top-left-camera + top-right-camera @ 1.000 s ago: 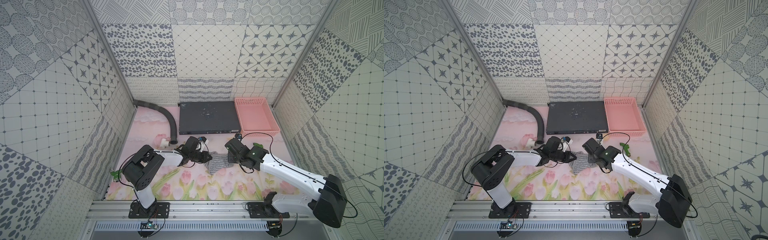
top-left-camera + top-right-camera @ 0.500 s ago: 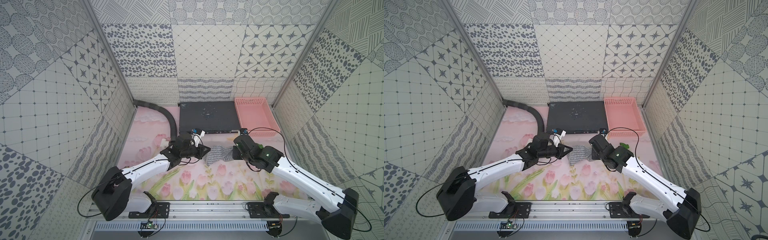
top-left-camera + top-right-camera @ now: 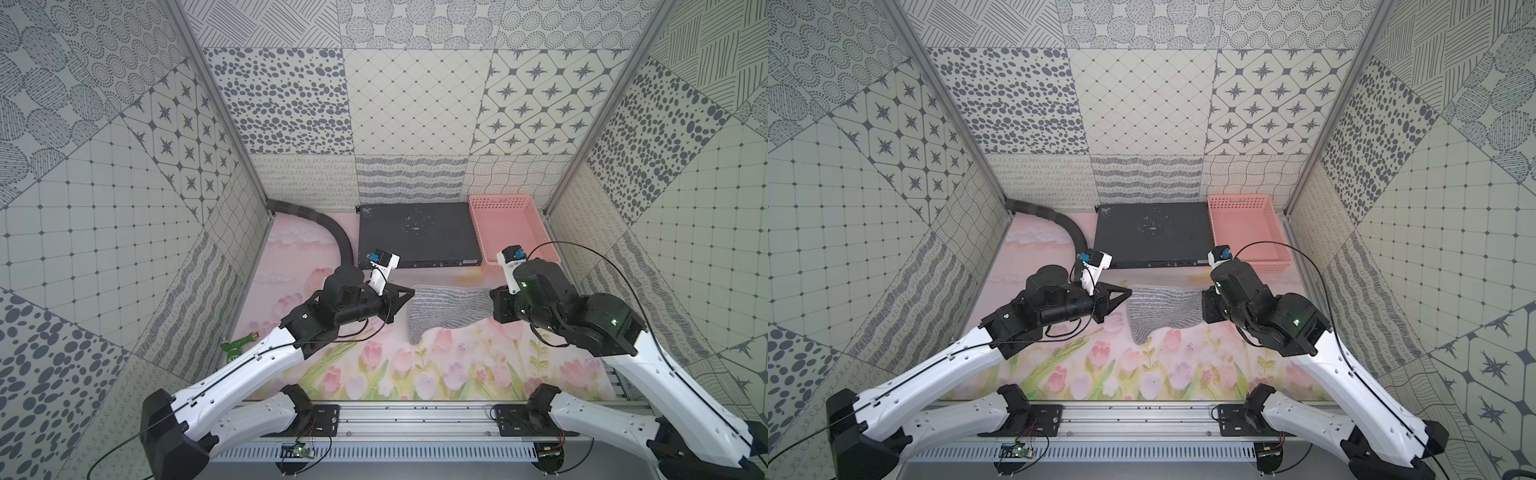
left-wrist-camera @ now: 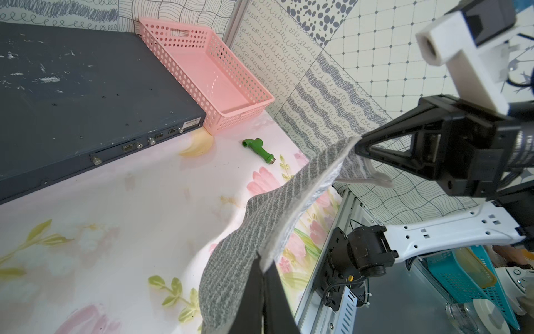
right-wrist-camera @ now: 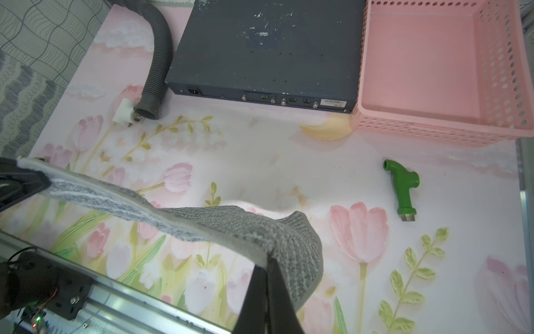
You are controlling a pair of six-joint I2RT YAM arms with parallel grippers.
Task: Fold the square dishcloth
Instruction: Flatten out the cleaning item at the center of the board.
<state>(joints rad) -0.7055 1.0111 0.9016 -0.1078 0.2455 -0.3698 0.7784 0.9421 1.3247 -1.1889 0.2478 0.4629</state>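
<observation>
Holding the square dishcloth (image 3: 446, 309) in the air over the middle of the surface (image 3: 457, 374), in front of the flat dark box (image 3: 415, 232), I have one cloth and two hands on it. The left hand (image 3: 409, 294) is clenched on one upper corner and the right hand (image 3: 492, 303) is clenched on the opposite one. The small loop (image 4: 375, 177) dangles just under the right hand's tip. The top edge runs between them with a shallow sag, and the rest hangs down to a limp tail. I cannot tell whether that tail brushes the surface.

I judge it light, soft and floppy. It will not keep any shape by itself, and it drapes wherever it is unsupported. The knit looks rough enough not to slip from a firm pinch. The corners of one edge are the right places to hold, as now. For the fold I would lay the hanging half down first, then carry the held edge over it.

Further out I count one pink basket (image 3: 500, 202), empty, in the back right corner beside the box. One corrugated hose (image 3: 332, 228) curves from the back left corner, with one white block (image 5: 124, 114) at its mouth. There are two green pipe fittings: one (image 3: 237, 345) by the left edge, the other (image 5: 403, 188) on the right, in front of the basket.
</observation>
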